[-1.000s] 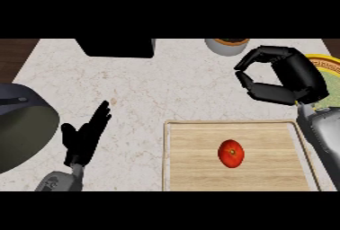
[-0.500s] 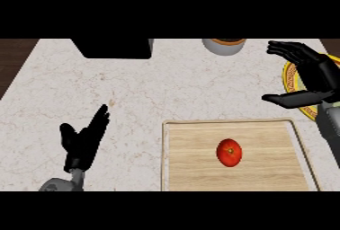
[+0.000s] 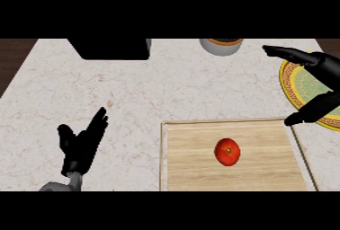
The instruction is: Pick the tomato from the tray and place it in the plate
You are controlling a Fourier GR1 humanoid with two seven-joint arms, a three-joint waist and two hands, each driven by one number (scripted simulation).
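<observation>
Spread wide, the robot's right hand (image 3: 320, 63) hangs at the counter's far right edge. Its black fingers (image 3: 284, 51) are stretched out and its thumb (image 3: 306, 113) points down toward the tray's corner, with nothing held between them. Beneath it lies the plate (image 3: 288, 85), a round dish with a yellow rim carrying a dark red patterned band around a pale green centre. The hand covers part of the plate, and the view's right edge cuts it off.

The tomato (image 3: 227, 152), smooth, glossy and red with a small dark stem spot, sits alone near the middle of the tray (image 3: 192, 157). The tray is a rectangular board of light, fine-grained wood with a thin raised lip, and its top right corner lies just beside the plate. Bare wood surrounds the tomato on every side.

At lower left, the left hand (image 3: 81, 144) rests open with fingers straight and pointing up, well apart from the tray. The counter (image 3: 166, 90) is pale speckled stone with faint veining, and a broad open stretch runs between the hands. Along the far edge stand a matt black box (image 3: 109, 48) and, to its right, a small grey round pot (image 3: 221, 45) with a brown rim. Dark wood shows past the counter's slanting left edge.
</observation>
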